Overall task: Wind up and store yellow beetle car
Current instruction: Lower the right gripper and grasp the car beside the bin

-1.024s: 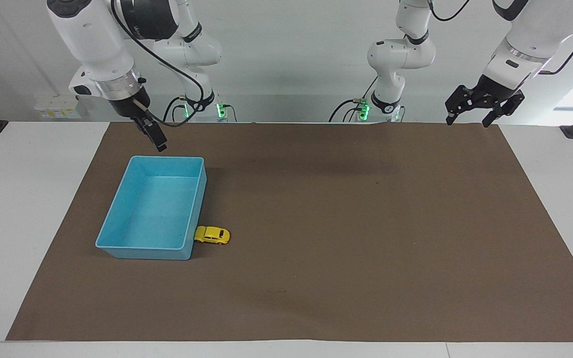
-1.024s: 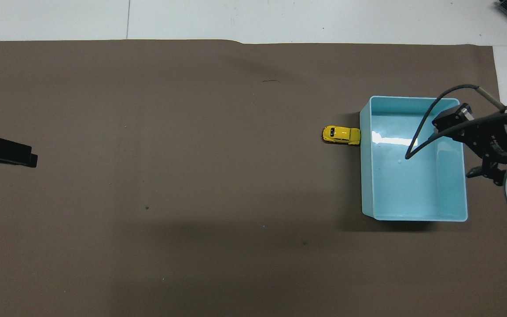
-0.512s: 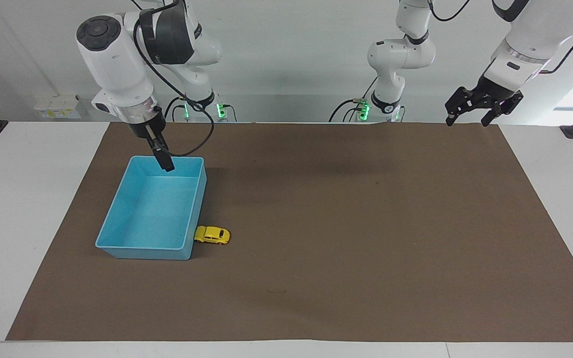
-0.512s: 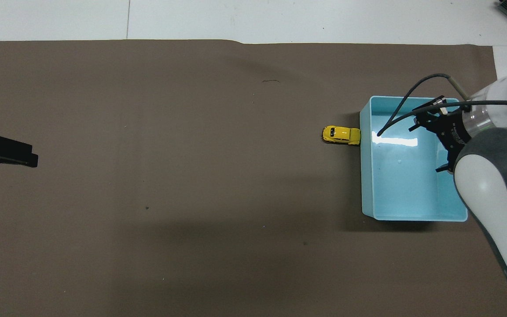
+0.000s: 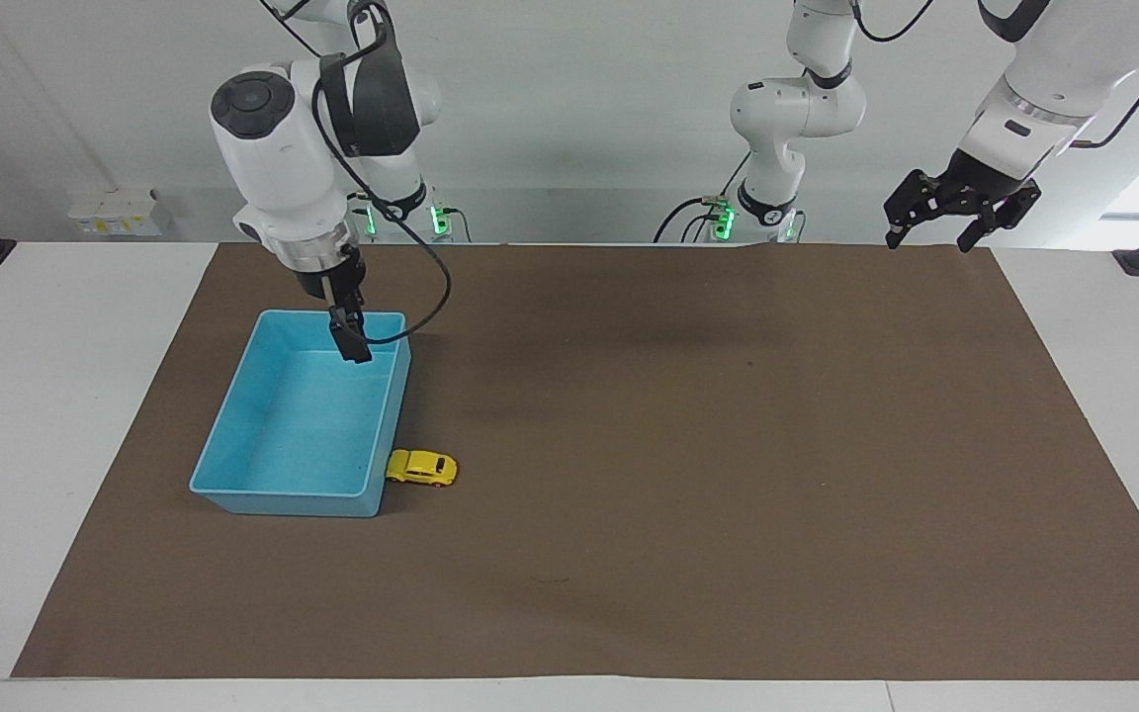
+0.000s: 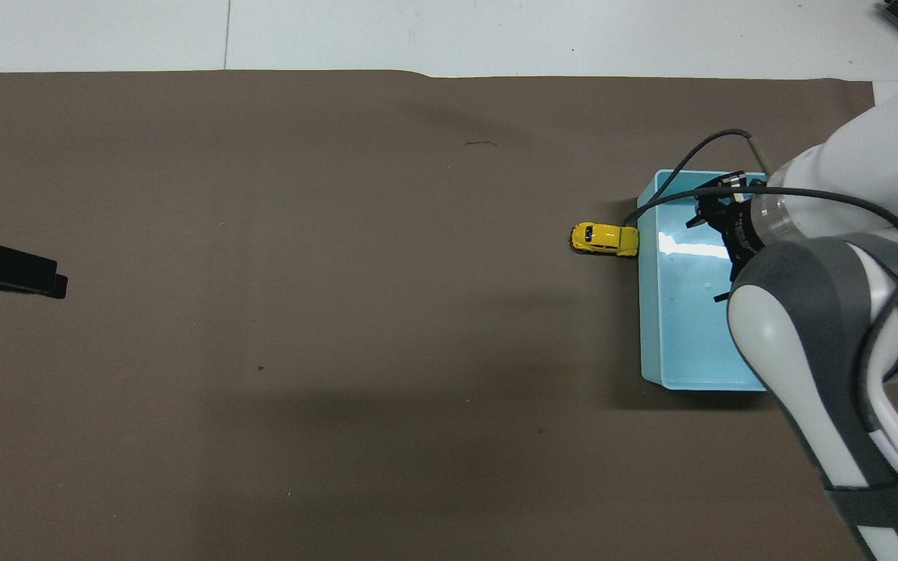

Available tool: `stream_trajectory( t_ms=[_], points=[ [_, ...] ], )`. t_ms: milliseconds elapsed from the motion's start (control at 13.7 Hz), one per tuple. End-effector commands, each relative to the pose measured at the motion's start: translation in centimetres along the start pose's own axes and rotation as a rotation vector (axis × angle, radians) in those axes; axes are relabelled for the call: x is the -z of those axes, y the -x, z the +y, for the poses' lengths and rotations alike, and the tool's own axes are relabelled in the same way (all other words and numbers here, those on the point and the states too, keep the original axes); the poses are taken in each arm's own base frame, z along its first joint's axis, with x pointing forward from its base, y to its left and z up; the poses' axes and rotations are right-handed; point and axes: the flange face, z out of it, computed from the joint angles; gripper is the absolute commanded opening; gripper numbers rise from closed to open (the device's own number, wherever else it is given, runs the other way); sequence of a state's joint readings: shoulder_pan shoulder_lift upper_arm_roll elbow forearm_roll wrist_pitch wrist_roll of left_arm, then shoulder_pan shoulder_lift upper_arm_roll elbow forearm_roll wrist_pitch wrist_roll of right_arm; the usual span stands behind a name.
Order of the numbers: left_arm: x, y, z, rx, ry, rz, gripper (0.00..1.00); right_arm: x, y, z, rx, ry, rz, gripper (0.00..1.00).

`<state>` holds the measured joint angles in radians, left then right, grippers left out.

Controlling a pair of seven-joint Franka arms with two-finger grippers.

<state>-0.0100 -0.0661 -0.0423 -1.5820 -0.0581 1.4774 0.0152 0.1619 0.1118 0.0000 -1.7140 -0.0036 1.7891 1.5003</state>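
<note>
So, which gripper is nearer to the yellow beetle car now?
The right gripper. It is open above the blue bin, which the yellow beetle car sits beside. The left gripper waits, open, over the left arm's end of the table.

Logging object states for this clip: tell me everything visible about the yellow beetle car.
The yellow beetle car is a tiny, glossy, bright yellow toy with a rounded body, dark windows and small dark wheels. It stands upright on its wheels on the brown mat, one end against the blue bin's outer wall, at the corner farther from the robots. No hand touches it.
</note>
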Motion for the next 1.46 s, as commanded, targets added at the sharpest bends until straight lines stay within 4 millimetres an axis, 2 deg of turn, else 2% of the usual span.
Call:
stream_trajectory(
  t_ms=[0,146,293,585,878,1024,1390],
  points=[
    [0.3,0.6,-0.3,-0.009,-0.007,-0.001,1.0,-2.7,0.6,-1.1,-0.042,-0.019,0.014,1.0],
    [0.3,0.6,-0.2,-0.01,-0.007,-0.001,1.0,-4.7,1.2,-1.3,-0.048,-0.049,0.011,1.0],
    [0.3,0.6,-0.3,-0.009,-0.007,-0.001,1.0,-7.6,2.6,-1.6,-0.092,-0.074,0.01,1.0],
    [0.3,0.6,-0.3,-0.009,-0.007,-0.001,1.0,-11.8,2.7,-2.9,-0.146,-0.111,0.004,1.0],
    [0.3,0.6,-0.2,-0.01,-0.007,-0.001,1.0,-14.4,2.9,-4.2,-0.166,-0.151,0.004,1.0],
    [0.3,0.6,-0.2,-0.01,-0.007,-0.001,1.0,-16.6,3.1,-4.9,-0.158,-0.161,0.01,1.0],
    [0.3,0.6,-0.2,-0.01,-0.007,0.0,1.0,-19.5,3.3,-6.0,-0.144,-0.2,0.046,1.0]
  ],
)
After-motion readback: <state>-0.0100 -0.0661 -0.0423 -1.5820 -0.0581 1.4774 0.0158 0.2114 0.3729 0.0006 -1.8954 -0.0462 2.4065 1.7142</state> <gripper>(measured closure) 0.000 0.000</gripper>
